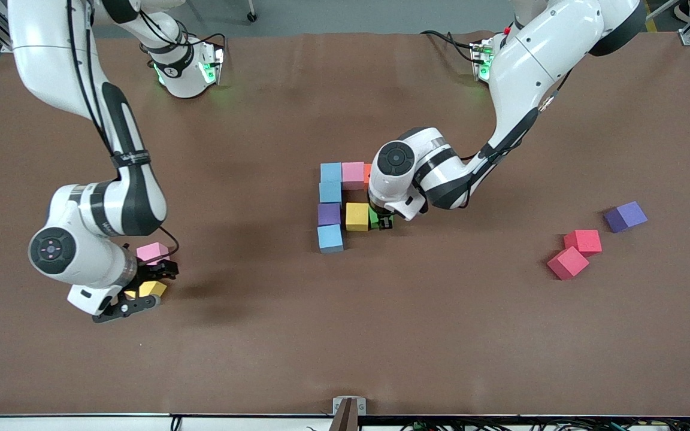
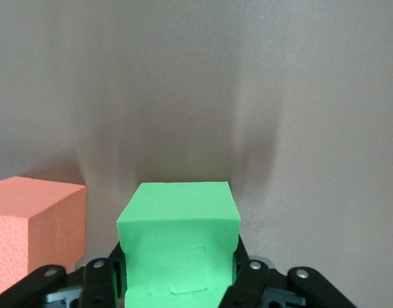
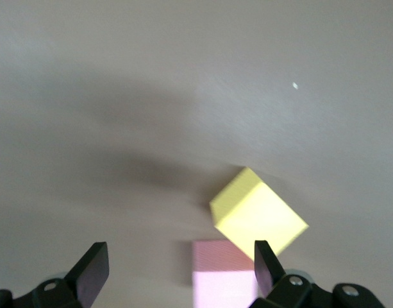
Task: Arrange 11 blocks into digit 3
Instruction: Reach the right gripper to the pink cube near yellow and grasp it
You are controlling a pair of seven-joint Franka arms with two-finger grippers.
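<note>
The left gripper (image 1: 384, 220) was clamped on a small matte green foam cube (image 1: 374, 216), holding it low at the brown table (image 1: 345, 335), just beside a yellow foam cube (image 1: 357, 216) that formed the middle bar of the half-built digit 3 near the table's centre. The relation that mattered was this: the green cube lay on the yellow cube's side toward the left arm's end of the table, in line with a purple foam cube (image 1: 329, 214) in the column. In the left wrist view the green cube (image 2: 178, 247) sat squarely between the jaws, with an orange foam cube (image 2: 33, 231) close beside it; in the front view that orange cube (image 1: 367, 173) showed only as a sliver under the arm, next to a pink foam cube (image 1: 353, 175) in the top bar. Three light blue foam cubes (image 1: 330, 172) (image 1: 330, 192) (image 1: 330, 237) filled the rest of the column. Whether the green cube already touched the yellow one could not be told. The likely next move was to seat it flush and let go.

The right gripper (image 1: 141, 286), jaws wide apart and holding nothing, hovered over a second yellow foam cube (image 1: 154, 288) and a second pink foam cube (image 1: 151, 251) near the right arm's end of the table. In its wrist view that yellow cube (image 3: 258, 214) lay turned cornerwise to the jaws, so the wrist would probably need turning before a grasp.

Two red foam cubes (image 1: 583, 241) (image 1: 568, 263) and another purple foam cube (image 1: 625, 216) lay loose toward the left arm's end.
</note>
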